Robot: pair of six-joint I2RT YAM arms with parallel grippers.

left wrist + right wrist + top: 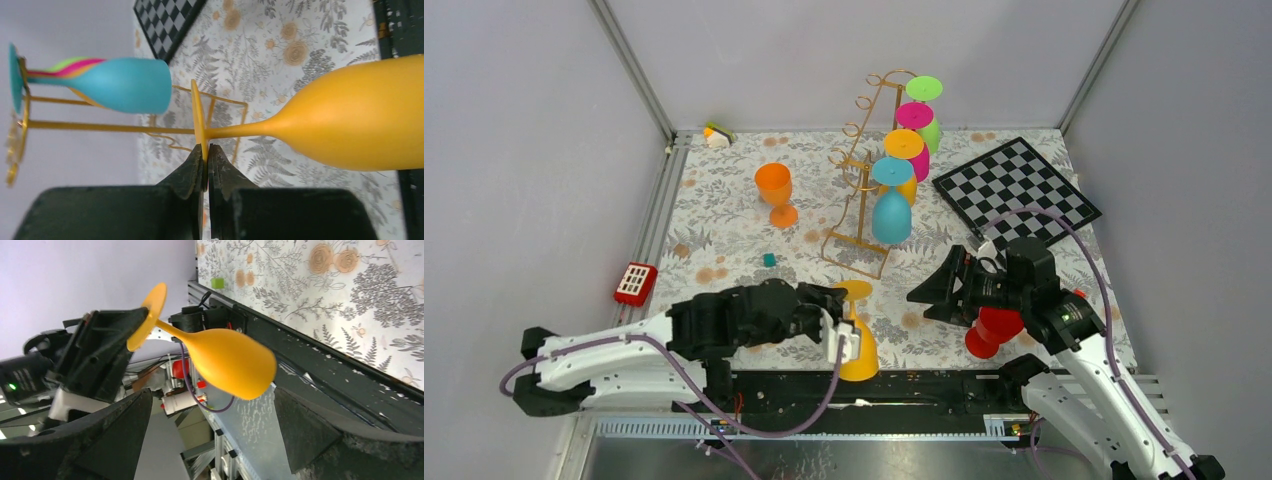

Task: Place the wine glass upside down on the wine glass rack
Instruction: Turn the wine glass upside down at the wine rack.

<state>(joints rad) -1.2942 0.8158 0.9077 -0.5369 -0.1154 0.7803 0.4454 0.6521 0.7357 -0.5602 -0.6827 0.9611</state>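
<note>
Far left, a small red block (635, 283) lies at the bench (724, 225) edge. My left hand (206, 157) is clamped narrow on the foot of the yellow wine glass (360, 120), with the thin disc pinched edge-on between both fingertips. The glass is inverted, foot uppermost and bowl below. It is held above the near edge of the bench, short of the rack and not touching it.

Behind my left hand, an orange glass (774, 190) stands upright on the bench, and a teal cube (769, 259) lies nearer to me.

At centre, the gold wine glass rack (864, 170) stands on the bench. Four glasses hang inverted along its right side: blue (891, 205) nearest, then orange-yellow (904, 160), magenta (916, 125) and green (927, 100). The curled hooks on its left side carry nothing.

My right hand (932, 288) is spread wide and holds nothing. Its fingers (100, 440) frame the yellow glass in the right wrist view. A red glass (992, 330) sits under that arm. A checkerboard (1016, 190) lies at the far right.
</note>
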